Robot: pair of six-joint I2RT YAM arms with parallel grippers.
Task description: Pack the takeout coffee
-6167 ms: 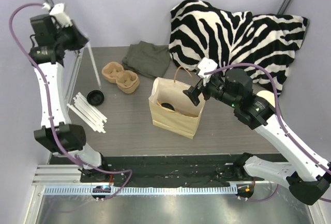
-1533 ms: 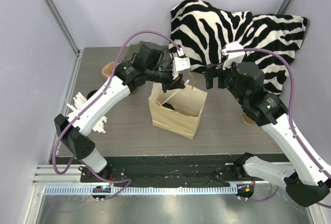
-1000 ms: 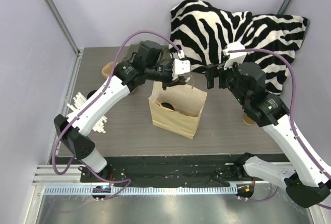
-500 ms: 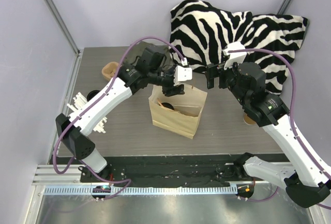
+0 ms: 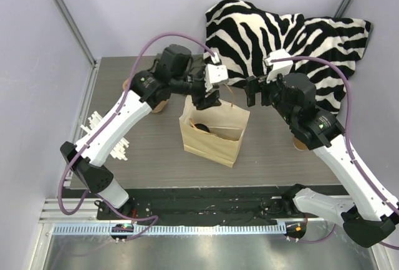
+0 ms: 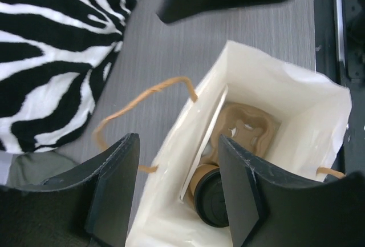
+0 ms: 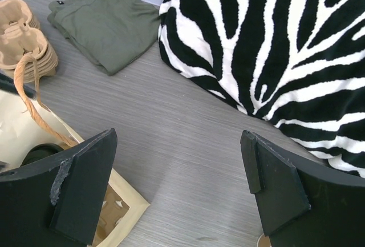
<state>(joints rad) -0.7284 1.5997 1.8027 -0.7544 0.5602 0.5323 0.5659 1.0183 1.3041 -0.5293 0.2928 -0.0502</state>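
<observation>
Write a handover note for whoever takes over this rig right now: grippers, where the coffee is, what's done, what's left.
Left gripper: open, empty, over the mouth of the paper bag.
Right gripper: open, empty, above the table beside the bag.
Takeout coffee: lidded, inside the bag next to a pulp cup carrier.
Done: coffee is in the bag.
Left: probably only clearing both arms away.

The left gripper (image 5: 206,100) has been brought from the 10 o'clock corner to the bag's (image 5: 209,142) 12 o'clock rim, and its jaws have been parted.
</observation>
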